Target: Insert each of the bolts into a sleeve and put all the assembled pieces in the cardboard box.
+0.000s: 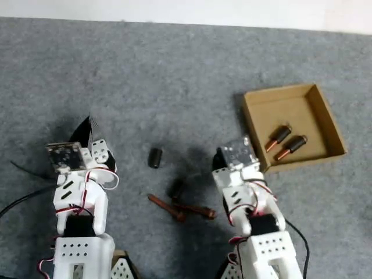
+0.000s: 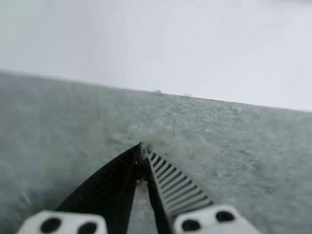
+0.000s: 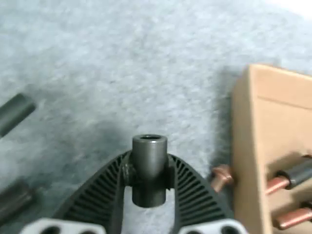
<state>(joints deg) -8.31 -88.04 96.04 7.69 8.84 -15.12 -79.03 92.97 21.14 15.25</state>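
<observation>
- right hand (image 3: 148, 158) is pinching a dark sleeve (image 3: 149, 170) across its middle. it's held upright with the open bore facing the wrist camera, near the cardboard box (image 3: 253, 141).
- left hand (image 2: 142, 152) is pressed together on nothing, high over the grey table (image 1: 174, 75) on its own side, well apart from the parts.
- the step in hand, i'd say, is getting a bolt into that held sleeve.
- the crossed copper bolts (image 1: 164, 205) lie on the table between the arms, and a copper bolt head (image 3: 222, 176) peeks out just beside the box wall.
- to do it well, keep the sleeve steady and the bore clear. the left hand should spread, take a bolt near its head, and line the shank up with the bore before pushing. a tilted entry would likely jam.
- from the crossed pair, lift whichever lies on top, or the other may roll.
- one loose sleeve (image 1: 154, 157) and a second loose sleeve (image 1: 176, 189) wait nearby.
- two assembled pieces (image 1: 285, 141) already lie in the box.
</observation>
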